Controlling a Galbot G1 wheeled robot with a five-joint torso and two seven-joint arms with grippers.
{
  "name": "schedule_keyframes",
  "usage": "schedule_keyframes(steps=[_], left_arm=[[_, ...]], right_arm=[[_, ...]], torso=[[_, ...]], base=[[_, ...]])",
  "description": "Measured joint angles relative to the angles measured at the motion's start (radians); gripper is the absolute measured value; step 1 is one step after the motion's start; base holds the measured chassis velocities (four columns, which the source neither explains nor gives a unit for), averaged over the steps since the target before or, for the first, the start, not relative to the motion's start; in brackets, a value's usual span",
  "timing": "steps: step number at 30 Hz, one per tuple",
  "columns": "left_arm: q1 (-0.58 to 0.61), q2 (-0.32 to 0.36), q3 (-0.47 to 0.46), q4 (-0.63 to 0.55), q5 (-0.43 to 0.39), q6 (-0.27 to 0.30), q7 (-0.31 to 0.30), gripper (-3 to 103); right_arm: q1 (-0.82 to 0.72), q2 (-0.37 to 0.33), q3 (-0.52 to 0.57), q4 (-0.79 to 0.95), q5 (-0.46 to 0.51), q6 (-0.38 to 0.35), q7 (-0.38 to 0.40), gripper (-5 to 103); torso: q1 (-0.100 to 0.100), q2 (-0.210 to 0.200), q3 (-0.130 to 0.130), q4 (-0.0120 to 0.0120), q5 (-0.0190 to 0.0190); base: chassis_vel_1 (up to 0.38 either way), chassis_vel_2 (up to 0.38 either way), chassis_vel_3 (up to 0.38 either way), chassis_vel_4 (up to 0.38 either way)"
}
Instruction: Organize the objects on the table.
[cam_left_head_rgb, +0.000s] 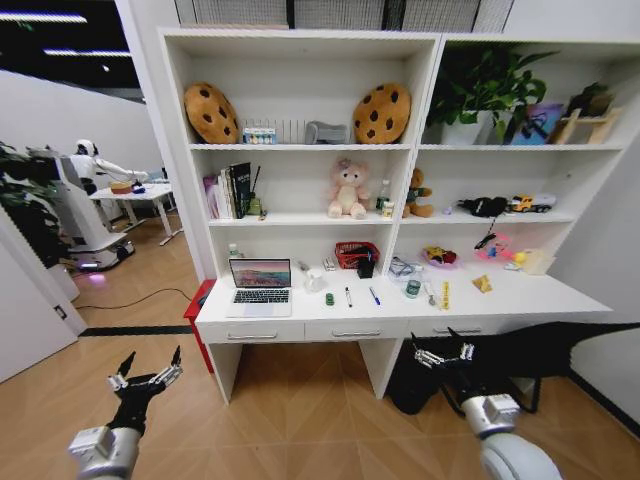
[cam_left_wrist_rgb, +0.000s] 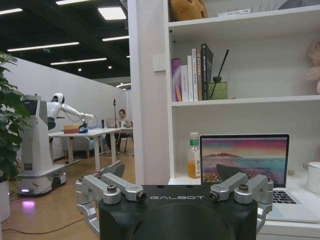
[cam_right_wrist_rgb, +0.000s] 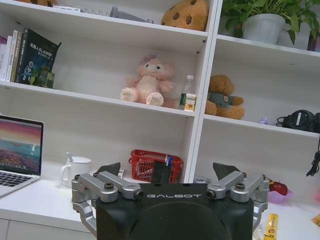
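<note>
The long white table stands ahead, under a shelf unit. A silver laptop sits open at its left end, and shows again as the laptop and the laptop in the wrist views. A tiny green trinket, a black pen, a blue pen and a round clear jar lie mid-table. My left gripper hangs open and holds nothing, low over the floor and short of the table's left end. The right gripper is open too, just before the drawers.
A red basket and a white mug stand at the back of the table, with small clutter at the right. A red bin sits by the left leg. A dark chair is at lower right. Another robot stands far left.
</note>
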Motion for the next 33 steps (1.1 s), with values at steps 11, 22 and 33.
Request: schedule_keyframes(steps=[11,22,33], left_arm=[[0.001,-0.011,0.005,0.0,0.007,0.0,0.0,100],[0.003,-0.015,0.004,-0.006,0.008,0.0,-0.002,100],[0.004,-0.02,0.006,-0.007,0.01,0.0,-0.003,100]], right_arm=[[0.003,-0.002,-0.001,-0.007,0.003,0.002,-0.002,100],[0.004,0.0,-0.003,-0.011,0.002,0.003,-0.002,100],[0.001,0.003,-0.004,-0.017,0.004,0.007,-0.001,100]], torso=[[0.0,0.0,0.0,0.0001,0.0002],[0.0,0.0,0.0,0.0001,0.0],[0.0,0.0,0.0,0.0001,0.0004]], base=[[-0.092,0.098,0.108,-0.098],[-0.13,0.133,0.14,-0.148],[-0.141,0.145,0.154,-0.156]])
